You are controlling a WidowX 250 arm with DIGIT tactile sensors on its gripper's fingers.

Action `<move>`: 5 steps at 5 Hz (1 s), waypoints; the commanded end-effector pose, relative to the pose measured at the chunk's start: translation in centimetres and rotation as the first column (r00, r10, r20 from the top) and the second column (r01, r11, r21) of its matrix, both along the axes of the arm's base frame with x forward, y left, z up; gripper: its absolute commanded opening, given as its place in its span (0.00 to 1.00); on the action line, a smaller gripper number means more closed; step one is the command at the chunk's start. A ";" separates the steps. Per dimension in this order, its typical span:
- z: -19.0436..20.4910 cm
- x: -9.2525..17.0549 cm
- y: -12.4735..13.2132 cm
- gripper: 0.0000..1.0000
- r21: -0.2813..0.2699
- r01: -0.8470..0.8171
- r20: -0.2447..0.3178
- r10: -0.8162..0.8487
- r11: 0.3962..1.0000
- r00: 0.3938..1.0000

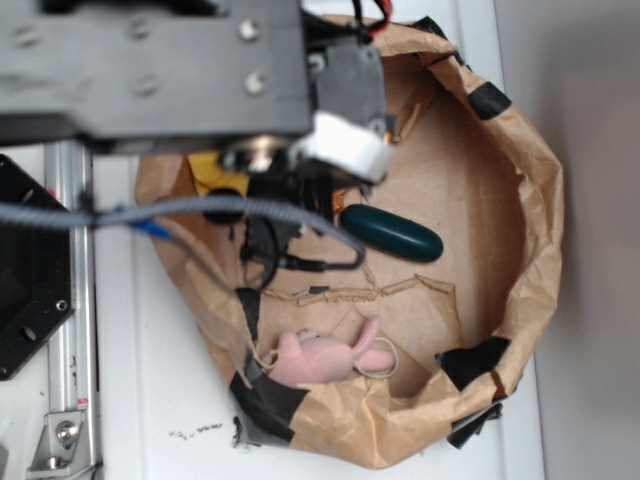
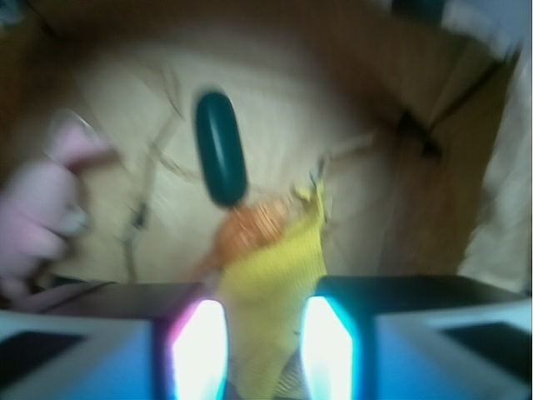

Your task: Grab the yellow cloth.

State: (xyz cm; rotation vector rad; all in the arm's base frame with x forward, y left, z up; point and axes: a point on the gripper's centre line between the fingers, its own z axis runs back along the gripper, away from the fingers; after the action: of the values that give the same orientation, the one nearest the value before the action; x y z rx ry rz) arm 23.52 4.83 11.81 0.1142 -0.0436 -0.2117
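The yellow cloth (image 2: 275, 275) is a bright yellow terry fabric. In the wrist view it runs from between my two fingers out toward the orange ridged cone (image 2: 254, 223). My gripper (image 2: 264, 350) is open, with the pale pads apart and the cloth showing in the gap between them. In the exterior view only a small yellow patch of the cloth (image 1: 212, 172) shows under the black arm at the upper left of the paper basin. The arm hides the fingers there.
A crumpled brown paper wall (image 1: 530, 230) rings the work area. A dark green oval thing (image 1: 392, 233) lies mid-basin, just beyond the cone in the wrist view (image 2: 220, 148). A pink plush toy (image 1: 322, 358) lies by the near wall. Grey cables hang below the arm.
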 end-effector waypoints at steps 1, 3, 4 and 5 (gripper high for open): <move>-2.6 -1.3 0.7 1.00 -0.020 0.126 -0.080 -0.127 0.992 0.989; -5.4 -2.1 -0.3 1.00 -0.013 0.152 -0.105 -0.153 0.988 0.983; -8.0 -2.6 -0.1 1.00 -0.048 0.156 -0.157 -0.162 0.987 0.974; -9.3 -3.0 1.4 1.00 -0.074 0.139 -0.197 -0.151 0.988 0.969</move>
State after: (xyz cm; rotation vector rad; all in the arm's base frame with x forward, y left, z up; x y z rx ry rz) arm 21.02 5.72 2.07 0.0136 0.1747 -0.3664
